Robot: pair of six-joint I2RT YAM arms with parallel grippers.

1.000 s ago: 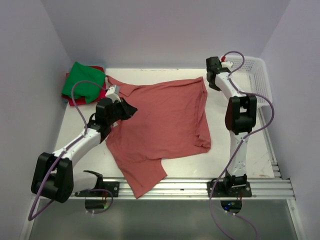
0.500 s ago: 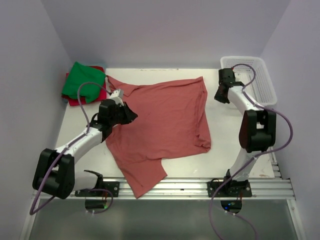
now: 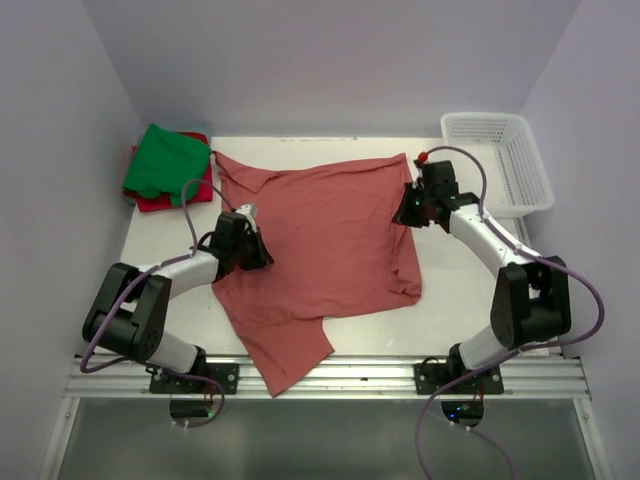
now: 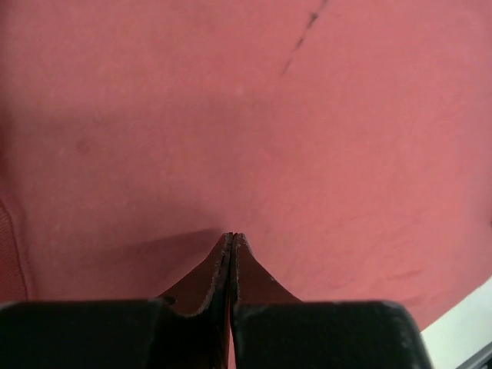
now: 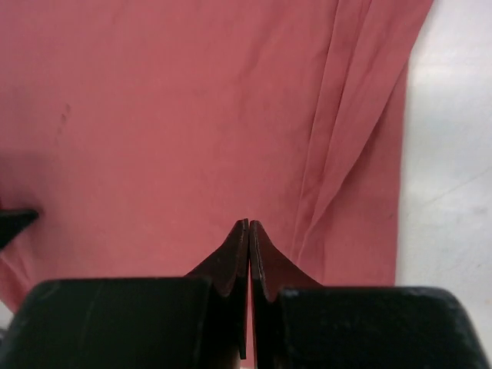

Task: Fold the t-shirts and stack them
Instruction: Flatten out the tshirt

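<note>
The large brick-red t-shirt (image 3: pixel 320 240) lies spread across the middle of the white table (image 3: pixel 470 290), one sleeve reaching the near edge. A green t-shirt (image 3: pixel 160 158) rests on a red-pink one (image 3: pixel 170 198) at the back left corner. My left gripper (image 3: pixel 262 255) is low over the big shirt's left side. In the left wrist view it (image 4: pixel 232 237) is shut, with only red cloth (image 4: pixel 307 138) beyond its tips. My right gripper (image 3: pixel 405 212) is at the shirt's right edge. It (image 5: pixel 248 223) is shut too, above a folded hem (image 5: pixel 346 154), with nothing pinched.
A white mesh basket (image 3: pixel 500 160) stands at the back right corner, behind the right arm. Pale walls close in the table on three sides. An aluminium rail (image 3: pixel 400 372) runs along the near edge, carrying both arm bases.
The right arm has swung from the basket down to the shirt's right edge. The left gripper has dropped lower onto the shirt's left side and its jaws have closed.
</note>
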